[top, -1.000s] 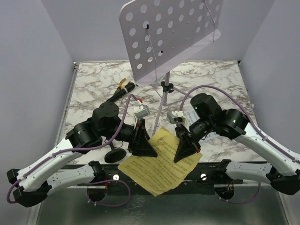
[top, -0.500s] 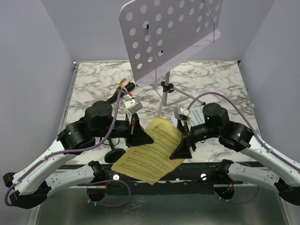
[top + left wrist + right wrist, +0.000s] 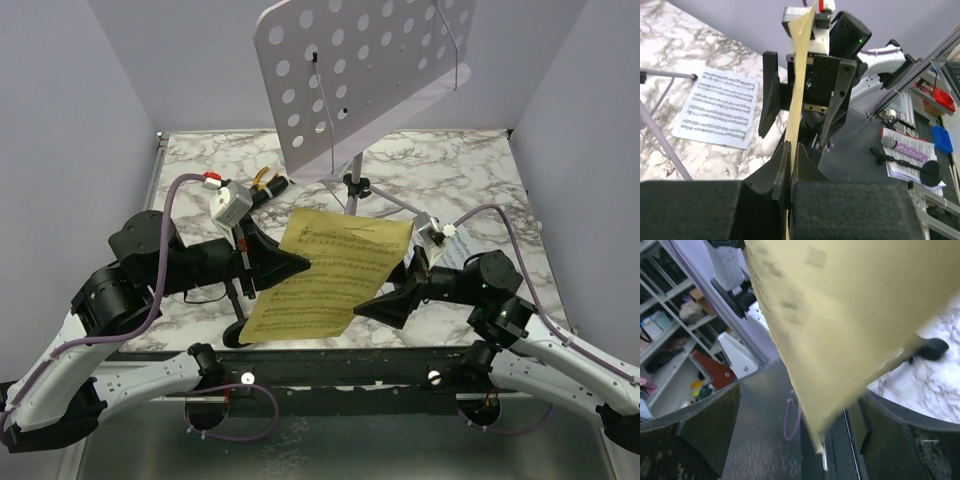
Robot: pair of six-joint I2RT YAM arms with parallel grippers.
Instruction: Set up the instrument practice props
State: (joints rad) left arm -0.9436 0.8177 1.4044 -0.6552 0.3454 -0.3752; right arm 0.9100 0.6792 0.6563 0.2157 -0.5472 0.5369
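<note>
My left gripper (image 3: pixel 300 263) (image 3: pixel 790 148) is shut on the left edge of the yellow sheet-music page (image 3: pixel 335 270) (image 3: pixel 799 75) and holds it up on edge over the table's front half. The page's lower part (image 3: pixel 850 315) passes between the spread fingers of my right gripper (image 3: pixel 368 303) (image 3: pixel 800 440) (image 3: pixel 805 100), which is open and not clamped on it. The lilac music stand (image 3: pixel 360 80) rises at the back on its thin tripod (image 3: pixel 355 185). A white sheet-music page (image 3: pixel 720 107) lies flat on the marble. The short black mic stand (image 3: pixel 232 335) is upright beside my left arm.
Yellow-handled pliers (image 3: pixel 263 178) and a black object beside them lie behind my left arm, near the tripod. A tripod leg (image 3: pixel 660 135) crosses the table close to the white page. Lilac walls close in three sides. A metal rail (image 3: pixel 330 365) runs along the front edge.
My left gripper shut on the yellow page and lifted it up and back. My right gripper let go, opened wide and moved toward the back of the table.
</note>
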